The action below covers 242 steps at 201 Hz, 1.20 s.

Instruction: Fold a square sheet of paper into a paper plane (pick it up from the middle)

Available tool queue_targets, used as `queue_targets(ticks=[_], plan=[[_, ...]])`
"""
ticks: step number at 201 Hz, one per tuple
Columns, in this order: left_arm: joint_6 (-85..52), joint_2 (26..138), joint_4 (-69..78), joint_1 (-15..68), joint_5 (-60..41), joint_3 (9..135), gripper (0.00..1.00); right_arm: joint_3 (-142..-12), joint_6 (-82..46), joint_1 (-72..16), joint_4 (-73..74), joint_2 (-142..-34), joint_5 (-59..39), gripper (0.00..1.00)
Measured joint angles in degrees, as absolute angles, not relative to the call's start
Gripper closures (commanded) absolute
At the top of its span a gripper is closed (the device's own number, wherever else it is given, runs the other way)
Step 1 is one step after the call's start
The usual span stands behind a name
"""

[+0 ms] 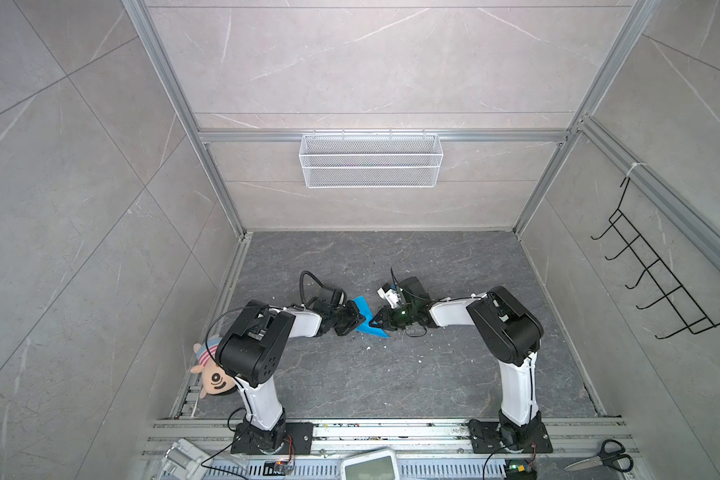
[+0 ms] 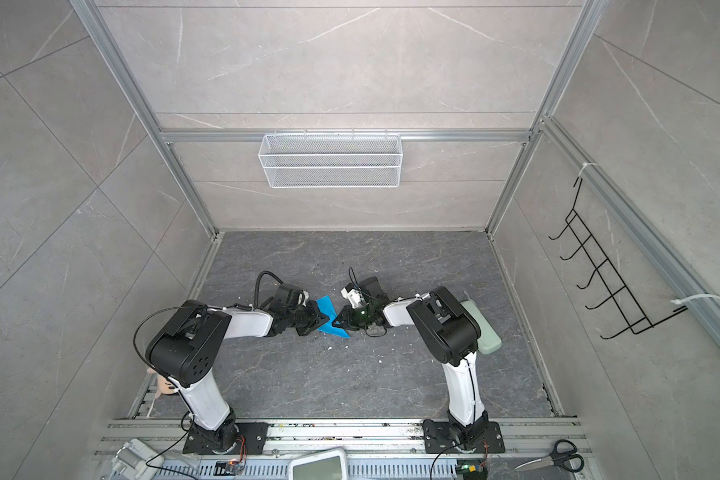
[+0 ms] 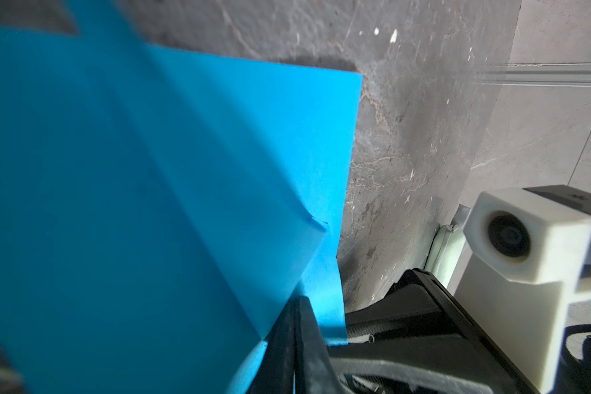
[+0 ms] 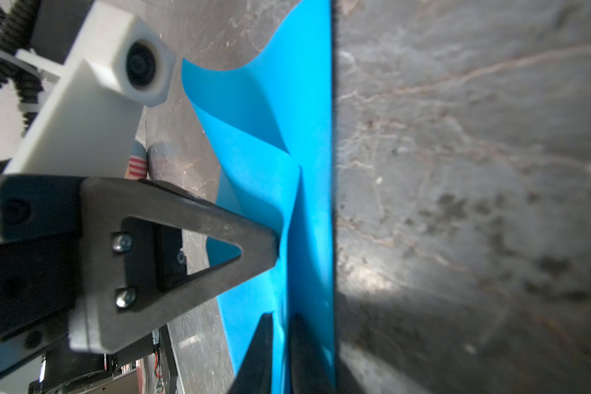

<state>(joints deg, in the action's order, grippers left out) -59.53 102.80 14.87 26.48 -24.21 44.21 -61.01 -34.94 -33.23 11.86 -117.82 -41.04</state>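
The paper plane [image 1: 370, 329], only partly folded, is at the middle of the bench [image 1: 391, 374], between both arms. The left pincer [image 3: 296, 314] pinches its edge. The right pincer [image 4: 282, 320] stands slightly spread around the centre crease. I judge this a creasing step. Next, the right one should close firmly on the fold.

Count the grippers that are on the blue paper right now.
2. The left gripper is shut on the blue paper from the left side; the right gripper meets it from the right, fingers either side of a fold. No others are visible.
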Motion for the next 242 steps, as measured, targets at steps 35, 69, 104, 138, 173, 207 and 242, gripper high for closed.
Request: queue_targets(ticks=[35, 69, 104, 138, 173, 207, 242], plan=[[-59.5, 103.0, 15.5, 26.5, -24.4, 44.1, 0.93, -61.4, -34.4, -32.7, 6.6, -116.0, -40.1, 0.79], [-59.5, 103.0, 16.1, 26.5, -24.5, 43.8, 0.93, -61.4, -33.5, -32.1, 1.0, -114.3, -39.5, 0.82], [-59.5, 103.0, 16.6, 26.5, -24.5, 43.5, 0.93, -61.4, -32.8, -32.1, -2.1, -113.7, -38.9, 0.88], [-59.5, 103.0, 16.8, 26.5, -24.6, 43.5, 0.93, -61.3, -31.9, -32.1, -3.1, -113.6, -38.8, 0.89], [-59.5, 103.0, 16.7, 26.5, -24.5, 43.5, 0.92, -61.3, -30.8, -32.1, -3.2, -113.6, -38.8, 0.84], [-59.5, 103.0, 16.7, 26.5, -24.5, 43.5, 0.92, -59.4, -30.4, -32.3, -3.1, -110.3, -36.6, 0.72], [-59.5, 103.0, 16.7, 26.5, -24.5, 43.5, 0.92, -58.8, -30.9, -32.2, -3.0, -105.1, -34.0, 0.77]])
